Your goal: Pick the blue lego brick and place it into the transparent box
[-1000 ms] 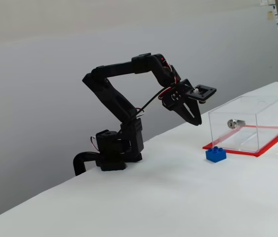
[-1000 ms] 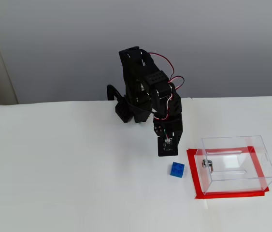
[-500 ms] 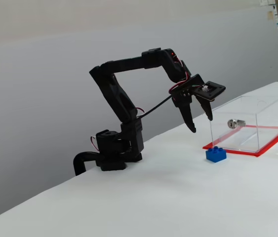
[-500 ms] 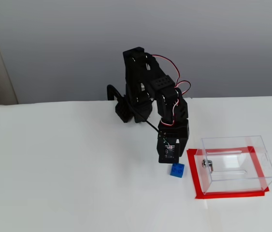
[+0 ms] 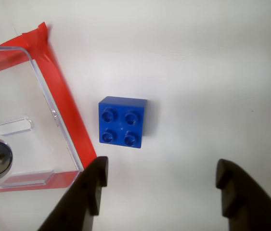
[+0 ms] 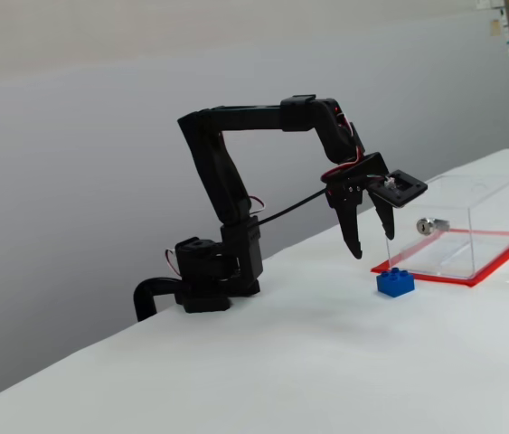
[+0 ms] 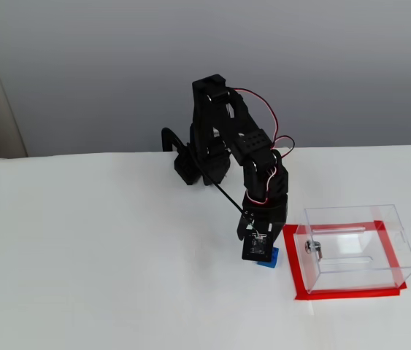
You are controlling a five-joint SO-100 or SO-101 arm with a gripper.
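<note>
Blue lego brick (image 5: 122, 121) on white table (image 6: 263, 371) at frame centre, transparent box (image 5: 17, 125) at left, gripper (image 5: 158, 180) fingers spread apart.

Arm (image 6: 236, 163) reaches out from its base, upper link raised, forearm level, wrist bent down. Gripper (image 6: 373, 242) points downward above the table, jaws spread wide, nothing between the fingertips (image 5: 95, 175)

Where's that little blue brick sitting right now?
The blue lego brick lies on the white table, just outside the transparent box, beside its red base edge; in the wrist view it sits right of the box, ahead of the open gripper.
</note>
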